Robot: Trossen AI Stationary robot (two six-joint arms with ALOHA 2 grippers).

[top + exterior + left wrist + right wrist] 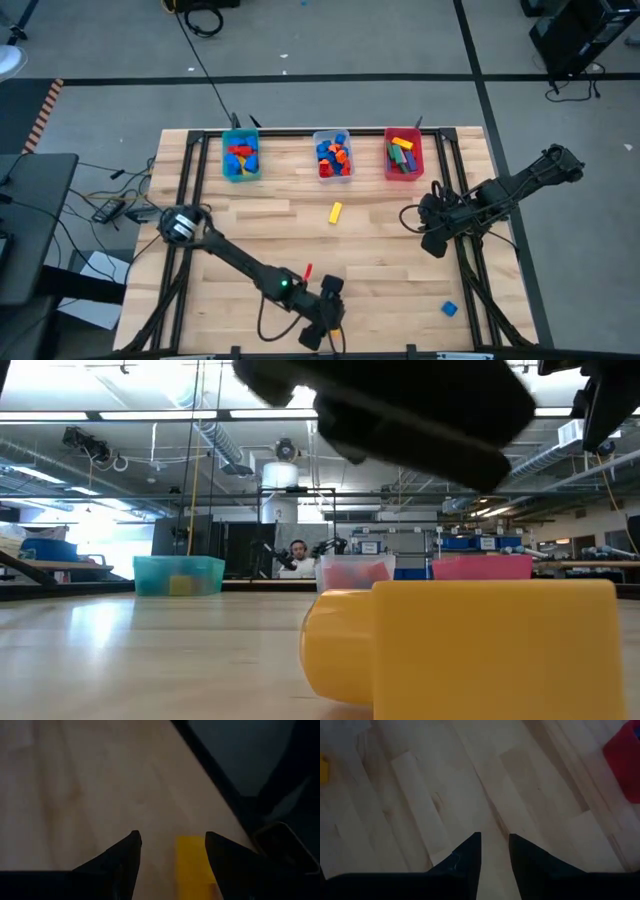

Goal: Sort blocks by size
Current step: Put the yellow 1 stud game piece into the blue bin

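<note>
High view, bins: a teal bin [240, 156], a clear bin [333, 155] and a red bin [404, 154] were seen in a row along the far edge of the wooden table [250, 230], each holding sorted blocks.
High view, loose blocks: a yellow block [335, 211] lay on the table in front of the clear bin; a small blue block [450, 309] lay near the right front corner.
High view, left gripper [322, 330]: placed at the near table edge, over what may be another yellow block, largely hidden.
High view, right gripper [412, 216]: held above bare table in front of the red bin, well apart from the loose blocks.
Low view: a yellow block [470, 648] filled the foreground; the three bins stood behind it.
Left wrist view: the fingers [125, 857] were part open, nothing gripped; a yellow block [192, 865] lay on the table between them, closer to one finger.
Right wrist view: the fingers [470, 855] were set narrow, with only bare table between them.
</note>
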